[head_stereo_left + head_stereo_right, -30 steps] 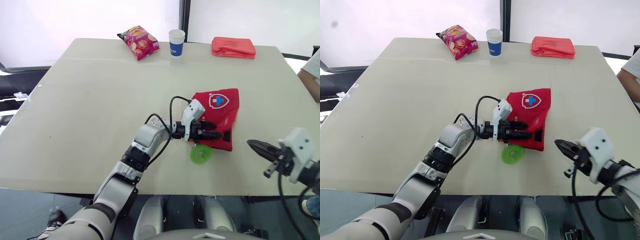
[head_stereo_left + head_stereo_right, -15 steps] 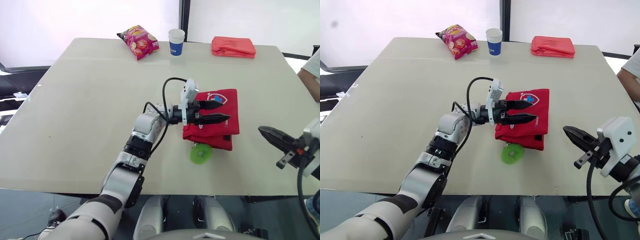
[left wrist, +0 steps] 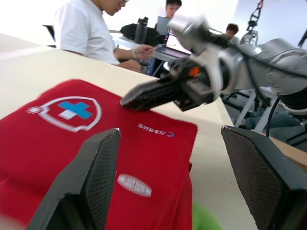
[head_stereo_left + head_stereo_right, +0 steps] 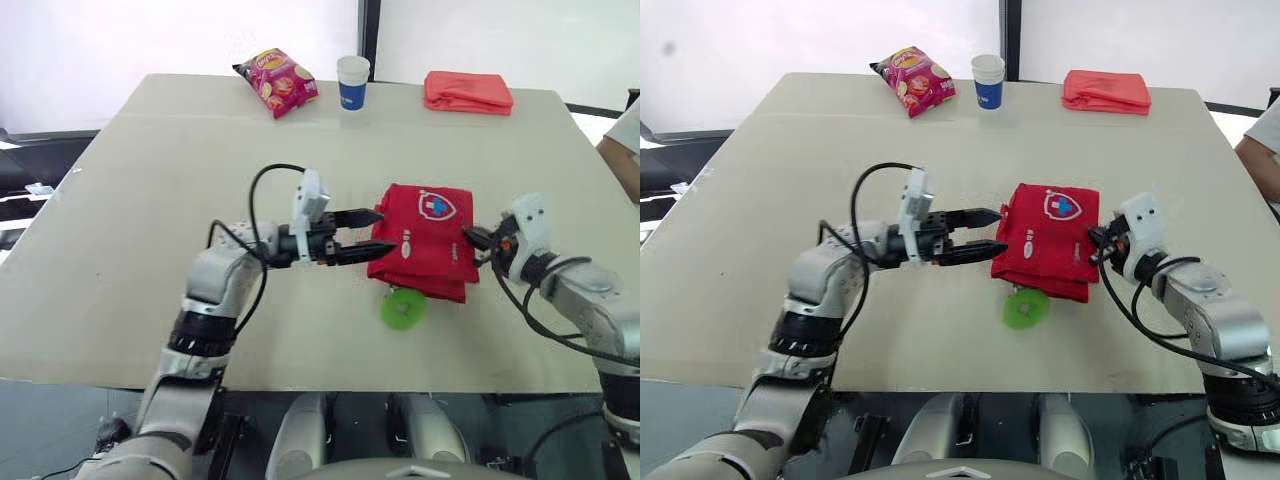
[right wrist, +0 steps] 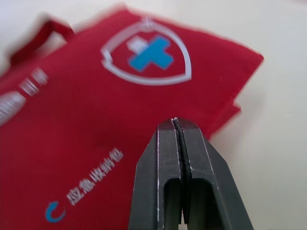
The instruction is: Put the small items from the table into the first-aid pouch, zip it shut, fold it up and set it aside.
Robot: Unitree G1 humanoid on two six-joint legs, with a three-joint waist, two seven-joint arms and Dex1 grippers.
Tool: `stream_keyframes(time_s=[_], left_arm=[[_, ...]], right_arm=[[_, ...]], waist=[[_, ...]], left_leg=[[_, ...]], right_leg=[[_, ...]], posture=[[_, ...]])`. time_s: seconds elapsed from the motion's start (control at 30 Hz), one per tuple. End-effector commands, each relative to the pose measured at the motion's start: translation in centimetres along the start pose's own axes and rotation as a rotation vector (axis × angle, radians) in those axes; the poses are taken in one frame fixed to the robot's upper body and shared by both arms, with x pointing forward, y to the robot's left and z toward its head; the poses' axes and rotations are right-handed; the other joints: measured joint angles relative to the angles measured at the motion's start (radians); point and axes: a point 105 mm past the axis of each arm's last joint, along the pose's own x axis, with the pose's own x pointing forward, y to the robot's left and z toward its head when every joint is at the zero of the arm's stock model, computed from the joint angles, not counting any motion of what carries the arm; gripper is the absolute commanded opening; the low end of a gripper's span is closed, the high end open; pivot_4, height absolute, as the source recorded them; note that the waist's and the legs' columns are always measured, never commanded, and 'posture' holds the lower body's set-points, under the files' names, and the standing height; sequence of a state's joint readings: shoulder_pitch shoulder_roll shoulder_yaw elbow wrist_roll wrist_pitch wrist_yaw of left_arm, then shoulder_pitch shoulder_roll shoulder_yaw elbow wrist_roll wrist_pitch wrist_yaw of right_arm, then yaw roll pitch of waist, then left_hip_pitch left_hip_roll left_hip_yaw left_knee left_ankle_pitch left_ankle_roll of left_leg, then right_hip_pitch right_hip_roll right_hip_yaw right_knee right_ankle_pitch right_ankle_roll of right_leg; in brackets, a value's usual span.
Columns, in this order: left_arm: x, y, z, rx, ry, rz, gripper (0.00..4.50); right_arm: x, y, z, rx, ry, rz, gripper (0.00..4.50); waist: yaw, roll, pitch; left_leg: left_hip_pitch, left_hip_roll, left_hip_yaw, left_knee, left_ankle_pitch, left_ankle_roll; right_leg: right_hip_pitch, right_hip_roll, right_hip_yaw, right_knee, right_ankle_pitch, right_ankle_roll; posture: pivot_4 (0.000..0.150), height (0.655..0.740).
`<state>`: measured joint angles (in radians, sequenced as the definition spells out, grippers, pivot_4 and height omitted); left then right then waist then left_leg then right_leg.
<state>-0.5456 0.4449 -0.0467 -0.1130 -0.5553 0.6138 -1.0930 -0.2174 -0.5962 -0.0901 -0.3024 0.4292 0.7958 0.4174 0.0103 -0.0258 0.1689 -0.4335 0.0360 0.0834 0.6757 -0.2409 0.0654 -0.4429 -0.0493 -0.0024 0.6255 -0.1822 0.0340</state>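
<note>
Left eye view: the red pouch [image 4: 425,240] lies flat on the table [image 4: 150,200], right of the frame's centre, with its white shield and blue cross facing up. Its lower edge shows stacked layers of fabric. A green disc [image 4: 403,309] lies on the table against that lower edge, at the pouch's lower left.

The left gripper [image 4: 377,231] reaches in from the left at mid-frame. Its two fingers are spread apart, one above the other in the picture, with the tips at the pouch's left edge and nothing between them. The right gripper [image 4: 470,237] comes from the right with its fingers pressed together. Its tip is at the pouch's right edge; the wrist views show it over the red fabric, but whether it touches cannot be told.

Along the top of the frame, well apart from the pouch, are a chip bag [image 4: 277,83], a cup [image 4: 352,84] and a folded red cloth [image 4: 468,93]. A person's arm [image 4: 625,150] shows at the right edge.
</note>
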Motion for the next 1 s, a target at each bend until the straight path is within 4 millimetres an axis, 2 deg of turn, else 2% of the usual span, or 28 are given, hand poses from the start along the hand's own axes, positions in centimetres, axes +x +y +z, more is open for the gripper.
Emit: stream_keyframes(time_s=[0.03,0.1,0.17,0.3,0.4,0.47,0.53,0.63,0.87,1.0], left_arm=[[-0.7,-1.3,1.4,0.063,-0.025,-0.001,3.59],[-1.0,-1.6,1.3,0.059,-0.026,0.018,3.59],[-1.2,-1.8,1.2,0.071,-0.015,0.029,3.59],[-1.8,-1.6,1.4,0.074,-0.022,0.067,3.59],[-2.7,-2.0,1.2,0.064,-0.024,0.072,3.65],[-2.9,-2.1,1.3,0.059,-0.036,0.072,3.65],[-3.0,-2.5,1.4,0.07,-0.04,0.066,3.65],[-3.5,-3.0,1.6,0.051,-0.052,0.05,3.65],[-5.3,-4.0,2.1,0.107,-0.002,0.038,3.65],[-6.2,-4.8,2.1,0.101,0.009,0.065,3.65]], right_arm=[[-0.2,1.0,-2.5,-0.009,0.078,0.058,0.0],[0.4,2.0,-3.7,0.022,0.09,0.109,0.0],[0.7,1.9,-4.5,0.026,0.097,0.105,0.0],[-0.6,0.6,-2.7,0.055,0.004,0.077,0.0],[-4.2,-1.2,-0.1,0.148,-0.09,0.069,0.85],[-6.1,-1.5,1.5,0.225,-0.155,0.106,1.81],[-6.9,-1.8,2.3,0.294,-0.165,0.128,2.98],[-6.7,-1.5,3.0,0.37,-0.137,0.194,4.4],[-2.1,-1.5,2.7,0.587,0.005,0.289,4.46],[0.1,0.1,2.4,0.648,0.073,0.36,4.46]], waist=[[0.001,0.0,0.0],[0.0,0.0,0.0],[-0.006,0.0,0.0],[-0.016,0.0,-0.001],[-0.012,0.001,0.0],[-0.01,0.001,0.0],[-0.011,0.0,0.0],[-0.023,0.0,0.0],[-0.026,0.001,0.001],[-0.022,0.001,0.001]], left_leg=[[0.001,0.0,0.0,0.0,0.0,0.0],[0.002,0.001,0.0,0.0,0.0,0.0],[0.003,0.001,0.001,0.0,0.0,-0.001],[0.006,0.002,0.0,0.001,0.0,-0.001],[0.003,0.002,0.0,0.0,0.0,-0.001],[0.002,0.001,0.0,0.0,0.0,-0.001],[0.002,0.001,0.0,0.0,0.0,0.0],[0.005,0.002,0.0,0.0,0.0,-0.001],[0.004,0.002,0.002,0.0,0.001,-0.001],[0.002,0.002,0.002,-0.001,0.0,-0.001]], right_leg=[[0.0,0.0,0.0,0.0,0.0,0.0],[0.001,0.001,0.0,0.0,-0.002,0.003],[0.001,0.001,0.0,0.001,-0.002,0.004],[0.003,0.002,0.0,0.001,-0.002,0.004],[0.002,0.002,0.0,0.001,-0.002,0.003],[0.001,0.001,0.0,0.001,0.0,0.001],[0.002,0.001,0.0,0.0,0.0,0.001],[0.003,0.001,0.0,0.0,-0.002,0.004],[0.0,0.003,0.002,0.001,0.0,0.0],[0.0,0.002,0.002,0.001,0.001,-0.001]], posture=[[0.15,0.74],[0.15,0.74],[0.15,0.74],[0.15,0.74],[0.15,0.74],[0.15,0.74],[0.15,0.74],[0.15,0.74],[0.15,0.74],[0.15,0.74]])
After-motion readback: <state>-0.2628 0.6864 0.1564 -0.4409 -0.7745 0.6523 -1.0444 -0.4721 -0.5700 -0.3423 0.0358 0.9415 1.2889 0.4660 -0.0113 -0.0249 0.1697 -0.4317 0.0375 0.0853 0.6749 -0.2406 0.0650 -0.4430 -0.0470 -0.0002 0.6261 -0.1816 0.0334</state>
